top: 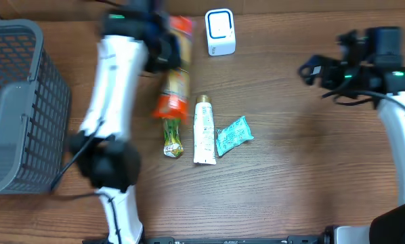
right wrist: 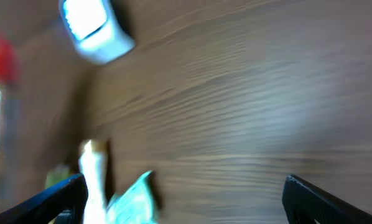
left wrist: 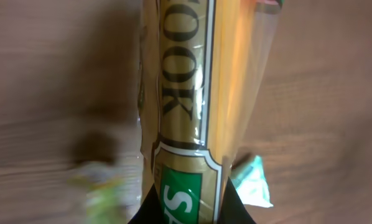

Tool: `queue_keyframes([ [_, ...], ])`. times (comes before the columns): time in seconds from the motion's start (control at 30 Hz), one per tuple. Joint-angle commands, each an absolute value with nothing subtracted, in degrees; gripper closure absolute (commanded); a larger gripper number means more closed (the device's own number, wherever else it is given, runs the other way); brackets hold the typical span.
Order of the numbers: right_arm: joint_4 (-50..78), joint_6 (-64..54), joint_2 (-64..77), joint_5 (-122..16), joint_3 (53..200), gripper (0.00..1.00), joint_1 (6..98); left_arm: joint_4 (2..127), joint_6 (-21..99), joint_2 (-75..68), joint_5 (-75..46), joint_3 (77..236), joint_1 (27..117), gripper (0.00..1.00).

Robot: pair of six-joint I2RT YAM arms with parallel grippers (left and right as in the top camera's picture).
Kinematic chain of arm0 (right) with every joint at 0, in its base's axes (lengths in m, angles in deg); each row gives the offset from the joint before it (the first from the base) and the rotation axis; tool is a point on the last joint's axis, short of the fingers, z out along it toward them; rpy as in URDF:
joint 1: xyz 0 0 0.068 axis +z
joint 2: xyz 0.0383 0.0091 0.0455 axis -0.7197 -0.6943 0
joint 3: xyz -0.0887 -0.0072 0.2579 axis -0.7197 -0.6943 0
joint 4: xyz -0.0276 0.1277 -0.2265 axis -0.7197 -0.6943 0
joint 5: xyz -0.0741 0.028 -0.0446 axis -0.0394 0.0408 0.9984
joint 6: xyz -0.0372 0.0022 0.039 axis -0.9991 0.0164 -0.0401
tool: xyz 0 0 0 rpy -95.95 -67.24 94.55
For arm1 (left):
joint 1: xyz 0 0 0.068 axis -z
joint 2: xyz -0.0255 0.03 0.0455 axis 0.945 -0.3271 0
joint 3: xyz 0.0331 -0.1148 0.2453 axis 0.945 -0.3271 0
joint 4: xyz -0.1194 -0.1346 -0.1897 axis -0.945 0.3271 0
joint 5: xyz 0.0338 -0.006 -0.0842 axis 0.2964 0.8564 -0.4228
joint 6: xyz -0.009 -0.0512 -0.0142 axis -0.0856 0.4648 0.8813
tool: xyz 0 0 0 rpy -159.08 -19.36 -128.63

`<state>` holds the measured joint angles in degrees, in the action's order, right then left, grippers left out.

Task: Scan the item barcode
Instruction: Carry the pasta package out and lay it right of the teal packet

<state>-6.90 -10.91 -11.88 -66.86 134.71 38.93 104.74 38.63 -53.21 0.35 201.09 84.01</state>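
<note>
My left gripper [top: 160, 42] is shut on a long gold and orange pasta packet [top: 175, 80], which it holds lengthwise above the table's far middle. In the left wrist view the packet [left wrist: 186, 93] fills the centre, and the black fingers [left wrist: 232, 208] clamp its green-labelled end. A white scanner [top: 220, 32] stands just right of the packet's far end and also shows in the right wrist view [right wrist: 96, 31]. My right gripper [top: 311, 71] hovers open at the right, and nothing lies between its fingers [right wrist: 323, 199].
A white tube [top: 204, 129], a teal sachet [top: 233, 135] and a green packet [top: 173, 139] lie mid-table. A grey mesh basket [top: 13, 108] stands at the left edge. The motion is blurred in all views.
</note>
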Motion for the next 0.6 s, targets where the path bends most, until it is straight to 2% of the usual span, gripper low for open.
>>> queue_keyframes([
  [0.0, -8.39, -9.62, -11.73, -68.33, 136.28, 0.0, 30.76, 101.51, 42.92, -55.49, -4.2, 201.99, 92.62, 0.96],
  [0.17, -11.4, -9.65, -11.73, -68.31, 136.22, 0.0, 24.97, 94.3, 48.71, -60.43, -5.45, 201.99, 101.39, 0.96],
  [0.43, -12.23, -9.67, -11.75, -68.26, 136.18, 0.0, 25.08, 91.06, 60.79, -64.62, -5.45, 201.97, 109.85, 0.96],
  [0.47, -12.25, -9.67, -11.75, -68.29, 136.18, 0.0, 25.08, 91.02, 61.06, -65.17, -5.47, 201.95, 110.57, 0.84],
  [0.57, -12.43, -9.67, -11.75, -68.29, 136.18, 0.0, 25.08, 90.84, 60.53, -65.45, -5.38, 201.95, 112.05, 0.13],
])
